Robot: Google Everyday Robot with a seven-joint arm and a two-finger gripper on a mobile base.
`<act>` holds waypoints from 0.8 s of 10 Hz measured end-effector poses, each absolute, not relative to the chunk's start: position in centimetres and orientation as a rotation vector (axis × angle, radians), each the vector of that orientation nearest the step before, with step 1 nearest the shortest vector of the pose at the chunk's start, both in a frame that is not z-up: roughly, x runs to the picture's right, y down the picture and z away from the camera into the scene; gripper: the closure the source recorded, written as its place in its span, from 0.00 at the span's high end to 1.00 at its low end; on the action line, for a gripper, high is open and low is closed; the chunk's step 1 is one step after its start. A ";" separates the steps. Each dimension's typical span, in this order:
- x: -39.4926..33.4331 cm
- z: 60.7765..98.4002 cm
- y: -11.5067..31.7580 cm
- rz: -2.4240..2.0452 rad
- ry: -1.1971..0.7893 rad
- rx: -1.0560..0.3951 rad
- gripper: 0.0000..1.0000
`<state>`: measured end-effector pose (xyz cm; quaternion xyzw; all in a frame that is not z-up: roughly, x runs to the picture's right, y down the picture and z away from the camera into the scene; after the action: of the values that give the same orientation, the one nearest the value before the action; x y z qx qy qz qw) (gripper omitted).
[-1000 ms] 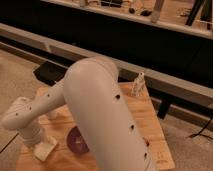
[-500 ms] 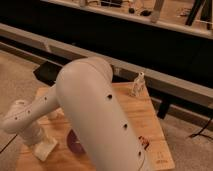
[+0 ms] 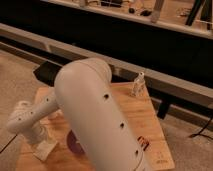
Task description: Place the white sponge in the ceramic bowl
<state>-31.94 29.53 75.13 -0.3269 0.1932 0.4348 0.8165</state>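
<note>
The white sponge [image 3: 46, 149] lies at the front left of the wooden table [image 3: 145, 117], an off-white block. My gripper [image 3: 38, 139] is at the lower left, pointing down right over the sponge and touching or nearly touching it. The ceramic bowl [image 3: 73, 143] is dark purple and sits just right of the sponge. Only its left part shows, because my big white arm [image 3: 95, 115] covers the rest.
A small white bottle [image 3: 138, 84] stands at the table's back edge. A small red and dark object [image 3: 144, 143] lies near the front right. A black box [image 3: 47, 72] sits behind the table's left corner. A long dark counter [image 3: 150, 50] runs behind.
The arm's big elbow section has swung left and toward the camera, covering more of the bowl. The gripper and sponge stay in about the same place.
</note>
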 end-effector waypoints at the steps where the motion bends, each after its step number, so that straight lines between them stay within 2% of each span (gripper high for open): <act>1: -31.9 75.4 29.6 0.923 0.413 -0.695 0.65; 2: -31.9 75.5 29.7 0.918 0.414 -0.694 0.63; 8: -31.6 75.7 29.6 0.912 0.424 -0.675 0.05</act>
<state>-31.57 29.63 75.73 -0.3174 0.1994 0.4286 0.8221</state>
